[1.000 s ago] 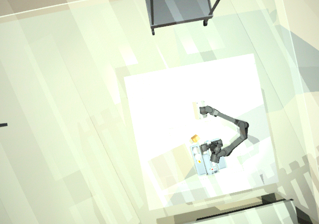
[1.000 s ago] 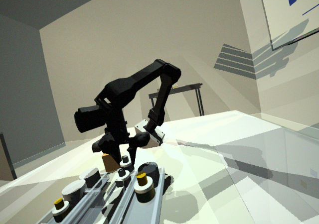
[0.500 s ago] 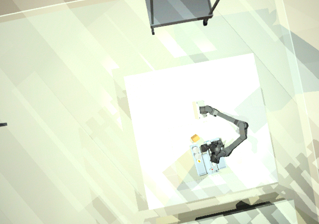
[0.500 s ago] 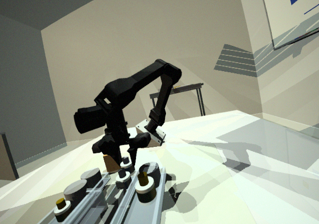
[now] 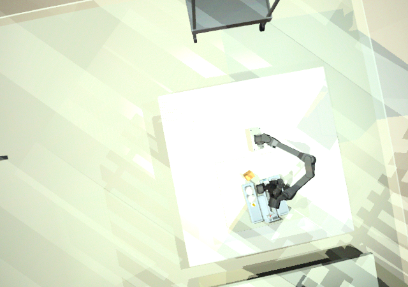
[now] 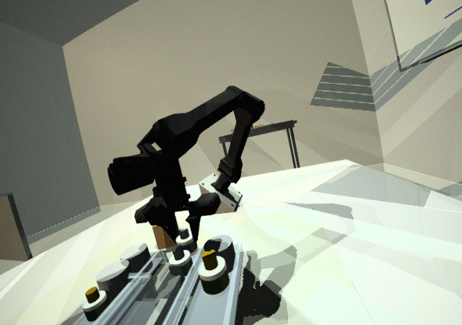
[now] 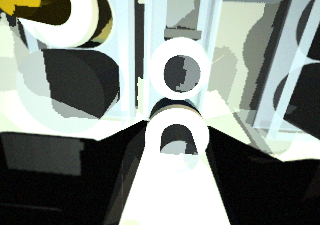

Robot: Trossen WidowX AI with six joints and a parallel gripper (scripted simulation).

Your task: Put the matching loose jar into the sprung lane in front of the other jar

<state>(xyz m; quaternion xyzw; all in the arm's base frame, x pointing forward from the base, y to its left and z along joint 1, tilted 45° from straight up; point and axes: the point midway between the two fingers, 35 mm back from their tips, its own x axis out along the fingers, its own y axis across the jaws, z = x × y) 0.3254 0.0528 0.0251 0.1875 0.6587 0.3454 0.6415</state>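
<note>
My gripper [image 6: 186, 236] [image 7: 175, 128] is shut on a small jar [image 6: 183, 238] [image 7: 151, 134] with a white collar and a dark grey knob. The held jar is at the front end of the middle lane [image 5: 263, 206]. A matching jar [image 6: 180, 261] [image 7: 182, 45] stands in that lane just behind it, very close or touching; I cannot tell which. A grey pusher plate [image 7: 183, 33] shows behind the lane jar. The held jar's base, the low front stop and any contact with the lane floor are hidden. In the top view the arm covers the fingers and both jars.
One side lane holds a yellow-knobbed jar [image 6: 213, 274] [image 7: 85, 15] and a wide grey cylinder [image 6: 224, 245] [image 7: 70, 82]. The other holds two wide cylinders [image 6: 135, 255] [image 6: 112, 273] and another yellow-knobbed jar [image 6: 94, 305]. An orange block [image 5: 248, 175] [image 6: 162, 237] stands near the lanes' front ends.
</note>
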